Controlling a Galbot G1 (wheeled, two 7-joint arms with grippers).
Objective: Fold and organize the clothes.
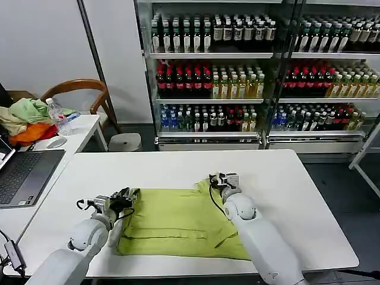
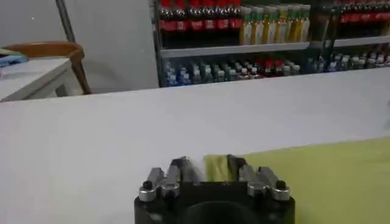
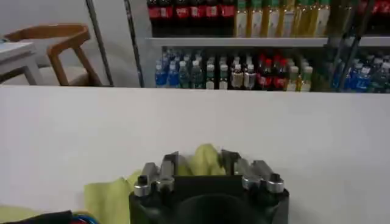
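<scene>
The clothes are one lime yellow-green T-shirt [image 1: 178,222] lying flat on the white table [image 1: 285,178], plain side up, with a crease along its near edge. My left gripper [image 1: 132,195] rests at the shirt's far left corner. In the left wrist view this gripper [image 2: 207,163] is open, with the flat corner of the T-shirt [image 2: 329,176] between its fingers. My right gripper [image 1: 215,180] is at the far right corner, where the cloth rises in a small peak. In the right wrist view it [image 3: 200,157] is shut on a bunched fold of the T-shirt [image 3: 106,195].
A side table at the left carries a laptop [image 1: 24,175], a mouse [image 1: 56,142], a water bottle [image 1: 56,113] and a heap of pale green, beige and orange garments [image 1: 27,119]. Behind it stand a wooden chair [image 1: 83,89] and a stool [image 1: 124,141]. Drink coolers [image 1: 237,71] line the back.
</scene>
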